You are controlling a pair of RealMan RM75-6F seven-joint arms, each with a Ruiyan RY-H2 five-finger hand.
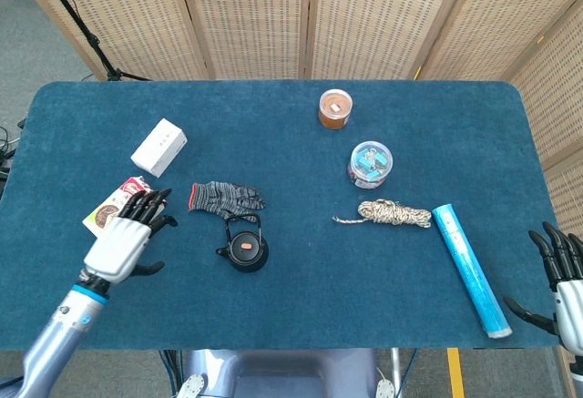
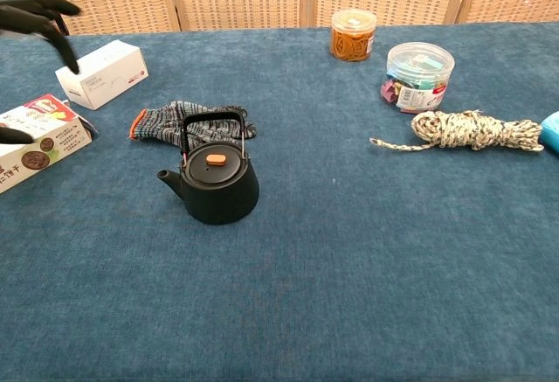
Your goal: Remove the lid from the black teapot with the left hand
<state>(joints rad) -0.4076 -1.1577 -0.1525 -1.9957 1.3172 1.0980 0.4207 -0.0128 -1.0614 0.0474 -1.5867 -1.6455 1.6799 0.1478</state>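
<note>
The black teapot [image 1: 244, 250] [image 2: 215, 188] stands upright near the table's front middle, its lid with an orange knob [image 1: 247, 247] [image 2: 215, 159] in place and its handle raised. My left hand [image 1: 127, 232] [image 2: 35, 19] hovers to the teapot's left, over the cookie box, fingers spread and holding nothing. My right hand [image 1: 562, 280] stays at the table's front right corner, fingers spread, holding nothing; the chest view does not show it.
A striped glove [image 1: 226, 198] lies just behind the teapot. A cookie box [image 1: 111, 212] and white box [image 1: 158, 147] sit at left. A rope coil [image 1: 394, 213], blue tube [image 1: 466, 267], clip tub [image 1: 371, 164] and rubber-band jar [image 1: 334, 108] are to the right.
</note>
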